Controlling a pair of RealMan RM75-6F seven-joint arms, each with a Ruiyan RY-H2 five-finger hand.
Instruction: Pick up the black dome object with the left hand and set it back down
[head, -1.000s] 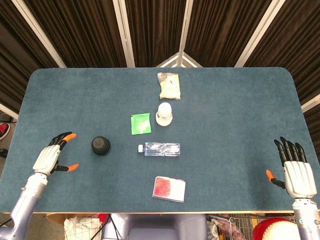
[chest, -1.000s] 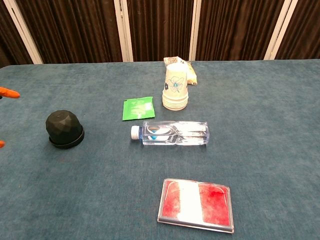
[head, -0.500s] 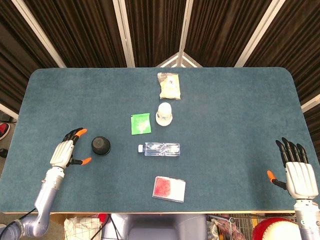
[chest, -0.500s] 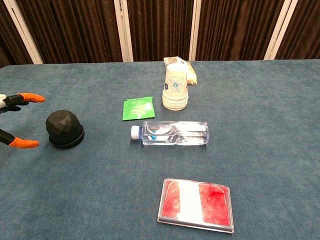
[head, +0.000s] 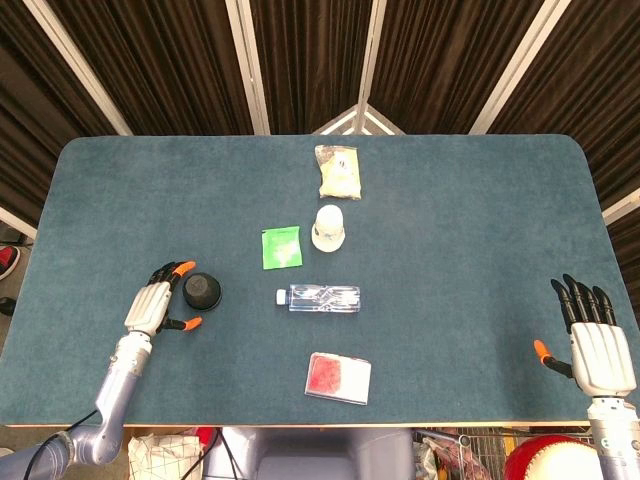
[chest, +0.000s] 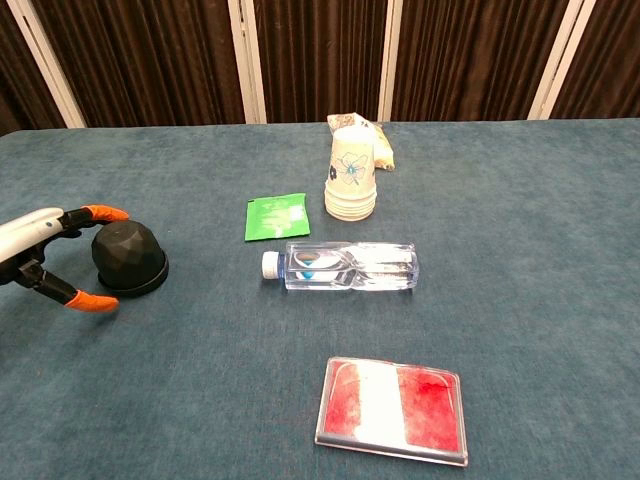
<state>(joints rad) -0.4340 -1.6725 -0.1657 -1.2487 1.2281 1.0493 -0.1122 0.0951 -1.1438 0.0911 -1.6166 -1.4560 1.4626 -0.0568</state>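
Black dome object (chest: 128, 257) appears rigid, light, smooth-faceted; left hand (head: 157, 303), spread and empty, should clasp its flanks above the base rim.

Light: bright, even, from overhead
Shadows: faint and soft under things on the surface (head: 450, 220)
Focus: both views sharp
Glare: small highlights on the bottle (chest: 345, 266)

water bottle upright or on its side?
On its side. The bottle lies flat on the table, white cap pointing toward the black dome; the head view shows it lying lengthwise too.
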